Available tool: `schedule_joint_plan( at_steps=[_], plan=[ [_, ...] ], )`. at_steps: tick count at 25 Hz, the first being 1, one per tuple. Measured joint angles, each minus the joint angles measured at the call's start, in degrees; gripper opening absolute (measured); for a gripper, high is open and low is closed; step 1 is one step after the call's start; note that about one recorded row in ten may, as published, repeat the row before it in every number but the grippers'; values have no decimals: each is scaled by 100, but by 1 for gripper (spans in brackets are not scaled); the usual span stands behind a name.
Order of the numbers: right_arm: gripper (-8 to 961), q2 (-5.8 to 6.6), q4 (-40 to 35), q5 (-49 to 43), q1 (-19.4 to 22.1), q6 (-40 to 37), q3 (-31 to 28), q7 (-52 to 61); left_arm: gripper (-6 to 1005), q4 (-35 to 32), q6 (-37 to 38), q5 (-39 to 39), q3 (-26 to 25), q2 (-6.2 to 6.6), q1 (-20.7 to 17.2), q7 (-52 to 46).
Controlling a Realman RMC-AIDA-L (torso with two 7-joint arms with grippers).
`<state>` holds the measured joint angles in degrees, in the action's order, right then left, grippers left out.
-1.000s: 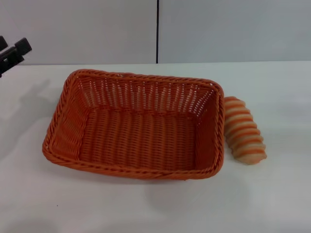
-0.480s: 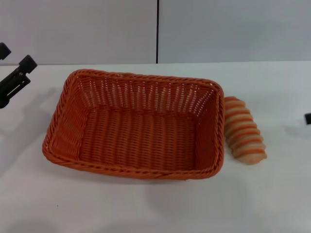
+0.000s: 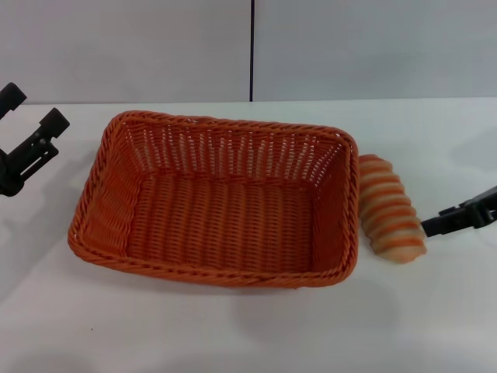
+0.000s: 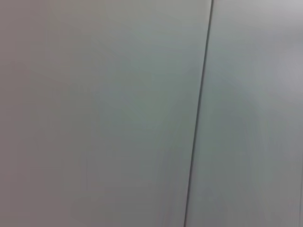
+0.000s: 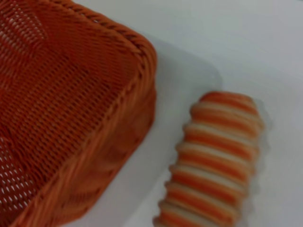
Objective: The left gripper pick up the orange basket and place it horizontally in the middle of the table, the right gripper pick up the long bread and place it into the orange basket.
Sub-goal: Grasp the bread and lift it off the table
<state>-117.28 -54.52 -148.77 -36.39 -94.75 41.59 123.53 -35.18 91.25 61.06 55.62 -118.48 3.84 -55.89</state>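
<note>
The orange basket [image 3: 217, 202] rests empty on the white table [image 3: 233, 326], its long side running across the middle of the head view. The long bread [image 3: 390, 207] lies on the table right beside the basket's right wall. Left of the basket, apart from it, my left gripper [image 3: 33, 109] hangs open with nothing in it. From the right edge my right gripper [image 3: 431, 226] reaches in, its tip just right of the bread. The right wrist view shows the basket [image 5: 71, 118] corner and the bread [image 5: 215, 161] close up.
A grey wall [image 3: 373, 47] with a dark vertical seam [image 3: 251, 50] stands behind the table. The left wrist view holds only that wall [image 4: 94, 113] and seam [image 4: 199, 113]. Bare tabletop lies in front of the basket.
The left gripper has come further into view at the left, moving rightward and down. The right gripper has come in from the right edge up to the bread. Basket and bread have not moved.
</note>
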Motion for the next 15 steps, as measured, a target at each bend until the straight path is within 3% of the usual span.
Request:
schedule_joint_plan(
  at_steps=[15],
  plan=[
    [442,-6,1036,206,-281,617,30,-344,815,98,24,-14,-28,5,100,12]
  ],
)
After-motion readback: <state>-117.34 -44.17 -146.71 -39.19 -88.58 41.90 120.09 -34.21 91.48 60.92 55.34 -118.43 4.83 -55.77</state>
